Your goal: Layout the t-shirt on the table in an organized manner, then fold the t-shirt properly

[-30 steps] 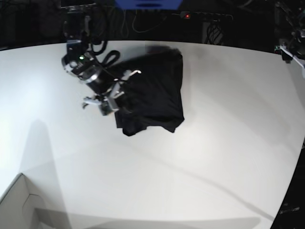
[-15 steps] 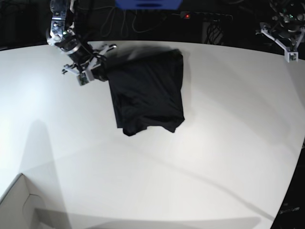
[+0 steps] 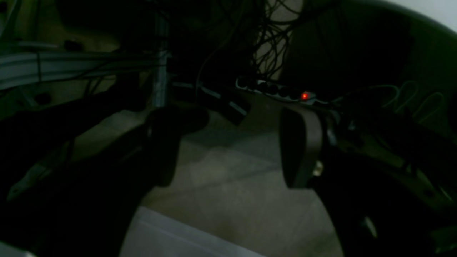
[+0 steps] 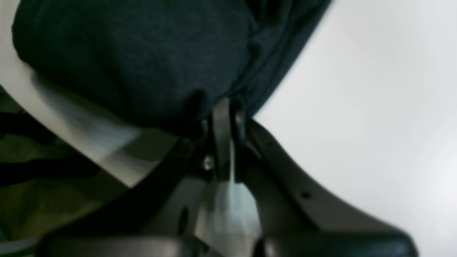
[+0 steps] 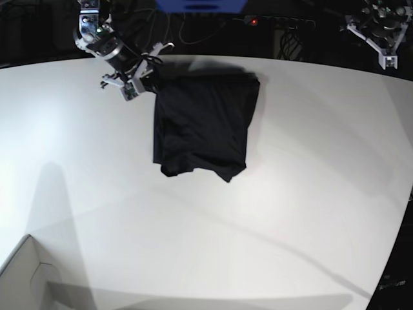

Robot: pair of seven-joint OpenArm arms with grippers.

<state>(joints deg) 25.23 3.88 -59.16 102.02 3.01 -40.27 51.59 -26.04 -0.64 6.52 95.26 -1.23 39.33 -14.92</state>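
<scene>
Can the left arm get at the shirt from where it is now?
Probably not without a long move: the left gripper hangs open off the table's far edge, well away from the shirt. Nothing lies between them.

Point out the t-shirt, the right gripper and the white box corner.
t-shirt (image 5: pixel 201 123), base view, middle of the fabric.
right gripper (image 5: pixel 147 81), base view, between its fingers.
box corner (image 5: pixel 24 278), base view, inner wall.

- A robot lab or test room
- Bare white table (image 5: pixel 290 194) with two arms mounted at its far edge
- Loose cables (image 5: pixel 187 29) and a power strip (image 5: pixel 277 22) with a red light behind
</scene>
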